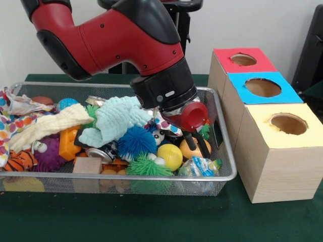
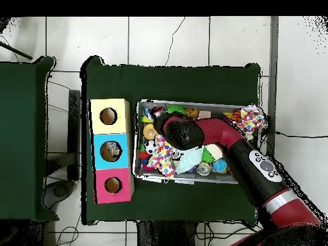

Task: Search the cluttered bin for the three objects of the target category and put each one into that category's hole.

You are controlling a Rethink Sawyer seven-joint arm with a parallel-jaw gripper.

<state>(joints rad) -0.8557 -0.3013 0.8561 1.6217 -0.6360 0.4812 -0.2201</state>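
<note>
The red and black arm is seen reaching down into the wire mesh bin, with the gripper lowered at the bin's 3 o'clock end in the front view. Two black fingers are shown spread a little apart and nothing is seen between them; their tips sit just above a crinkled packet.

The bin is crowded. A yellow ball lies at 9 o'clock of an orange one, touching or nearly so. A blue spiky ball is seen further toward 9 o'clock, with a green spiky toy at its 6 o'clock. A pale mint cloth is draped over the middle (partly under the arm), and a cream cloth lies beside it. The crinkled packet rests against the near wall.

Three wooden boxes stand in a row beside the bin, each with a round hole: the yellow-topped box, the blue-topped box and the red-topped box. In the overhead view something is visible inside the blue box's hole, though what it is cannot be told.
</note>
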